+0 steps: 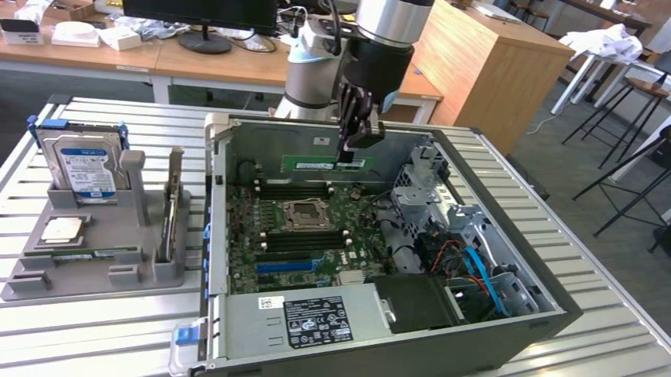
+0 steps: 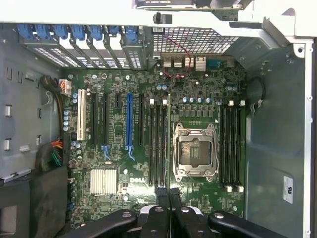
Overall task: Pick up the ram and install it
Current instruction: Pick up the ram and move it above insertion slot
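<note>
Gripper (image 1: pixel 350 151), exterior view: black fingers pinched narrow on the ram (image 1: pixel 314 164), a long thin green circuit-board stick. It is held level by its upper edge, inside the open grey metal computer case (image 1: pixel 545 310). The stick hangs above the green motherboard (image 1: pixel 275 243), on the near side of the square silver processor socket (image 1: pixel 304 210), and looks clear of the board, not seated. Step in hand, as I read it: pickup done, carry-over to the slots under way. Wrist view: gripper (image 2: pixel 169 201) looks straight down, its fingers (image 2: pixel 159 198) closed close together on the ram (image 2: pixel 169 144). The stick is seen edge-on as a thin pale line between the bank of black memory slots (image 2: pixel 157 144) and the socket (image 2: pixel 194 151). A 2nd bank (image 2: pixel 230 144) lies on the socket's other side. It runs parallel to the near bank but appears just beside it rather than over 1 slot. Judgement: seating calls for a small sideways correction, then a square, even descent. Whether the slot latches stand open I cannot tell.
</note>
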### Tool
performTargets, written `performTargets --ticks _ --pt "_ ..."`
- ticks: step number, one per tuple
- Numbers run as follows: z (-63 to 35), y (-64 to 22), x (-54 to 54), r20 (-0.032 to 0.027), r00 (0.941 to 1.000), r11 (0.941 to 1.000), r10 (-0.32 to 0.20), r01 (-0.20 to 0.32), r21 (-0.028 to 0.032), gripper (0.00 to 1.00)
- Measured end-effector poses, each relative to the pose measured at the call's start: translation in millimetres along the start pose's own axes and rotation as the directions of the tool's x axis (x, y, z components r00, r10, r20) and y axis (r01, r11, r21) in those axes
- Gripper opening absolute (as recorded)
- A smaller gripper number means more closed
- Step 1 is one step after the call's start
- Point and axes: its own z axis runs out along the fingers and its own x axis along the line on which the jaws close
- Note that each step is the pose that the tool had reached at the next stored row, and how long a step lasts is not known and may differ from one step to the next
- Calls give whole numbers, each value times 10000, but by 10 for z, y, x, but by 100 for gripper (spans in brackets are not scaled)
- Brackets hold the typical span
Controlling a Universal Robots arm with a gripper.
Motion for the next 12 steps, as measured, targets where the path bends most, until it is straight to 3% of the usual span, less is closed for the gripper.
performTargets --ticks 12 --pt "11 0 0 7 9999 9999 159 -159 5 11"
